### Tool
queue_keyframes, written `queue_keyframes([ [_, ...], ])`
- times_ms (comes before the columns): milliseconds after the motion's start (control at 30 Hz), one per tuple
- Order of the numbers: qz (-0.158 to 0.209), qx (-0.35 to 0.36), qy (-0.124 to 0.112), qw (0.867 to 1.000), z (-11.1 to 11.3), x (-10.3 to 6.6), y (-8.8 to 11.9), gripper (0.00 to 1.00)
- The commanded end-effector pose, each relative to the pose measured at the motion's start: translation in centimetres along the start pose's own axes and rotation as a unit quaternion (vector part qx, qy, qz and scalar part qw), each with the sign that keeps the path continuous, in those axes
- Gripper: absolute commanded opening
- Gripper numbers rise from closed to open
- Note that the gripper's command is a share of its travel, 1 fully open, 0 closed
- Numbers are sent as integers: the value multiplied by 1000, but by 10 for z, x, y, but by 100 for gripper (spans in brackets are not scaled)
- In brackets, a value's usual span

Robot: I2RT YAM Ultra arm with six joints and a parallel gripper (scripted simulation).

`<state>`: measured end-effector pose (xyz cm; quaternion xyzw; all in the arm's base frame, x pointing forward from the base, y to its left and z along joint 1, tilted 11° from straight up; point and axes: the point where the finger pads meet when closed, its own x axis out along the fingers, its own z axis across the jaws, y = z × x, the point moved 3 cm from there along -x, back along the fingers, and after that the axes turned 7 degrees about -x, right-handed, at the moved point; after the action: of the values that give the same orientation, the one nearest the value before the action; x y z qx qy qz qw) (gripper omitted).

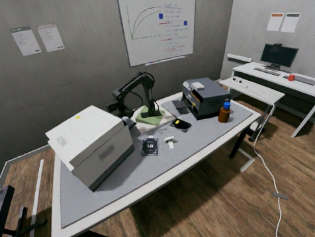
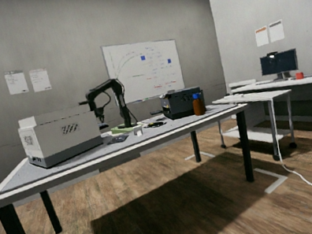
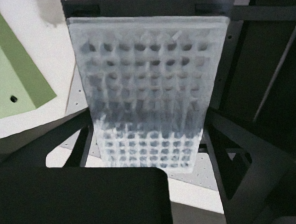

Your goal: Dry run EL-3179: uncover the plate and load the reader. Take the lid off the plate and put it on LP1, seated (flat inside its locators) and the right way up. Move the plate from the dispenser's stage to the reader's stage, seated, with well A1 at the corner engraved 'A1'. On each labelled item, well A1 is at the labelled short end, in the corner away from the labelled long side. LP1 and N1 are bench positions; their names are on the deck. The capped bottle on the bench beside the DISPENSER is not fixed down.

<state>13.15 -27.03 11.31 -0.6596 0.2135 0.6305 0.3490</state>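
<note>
My gripper (image 3: 148,112) is shut on the plate, a clear plate with rows of wells. In the wrist view the plate (image 3: 145,92) fills the middle, with one finger against each long side. I cannot tell whether a lid is on it, nor where A1 is. In the top view the gripper is low beside the big white machine, partly hidden by it. The dark machine (image 1: 206,96) (image 2: 181,103) has a dark stage (image 1: 180,104) in front with no plate seen on it. The N1 position (image 1: 149,146) is a dark square. LP1 cannot be made out.
The white machine (image 1: 96,136) (image 2: 60,133) stands at the left. The brown bottle with a blue cap (image 1: 224,115) (image 2: 198,107) stands beside the dark machine. A small white stand (image 1: 171,142) (image 2: 138,130) and a black item with a yellow label (image 1: 182,124) lie between the machines.
</note>
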Motion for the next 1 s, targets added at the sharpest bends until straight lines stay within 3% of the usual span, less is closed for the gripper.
queue_keyframes([
  [0,0,1,10,1000,-1,-5,-2,86],
  [967,-1,2,18,1000,0,-4,-5,86],
])
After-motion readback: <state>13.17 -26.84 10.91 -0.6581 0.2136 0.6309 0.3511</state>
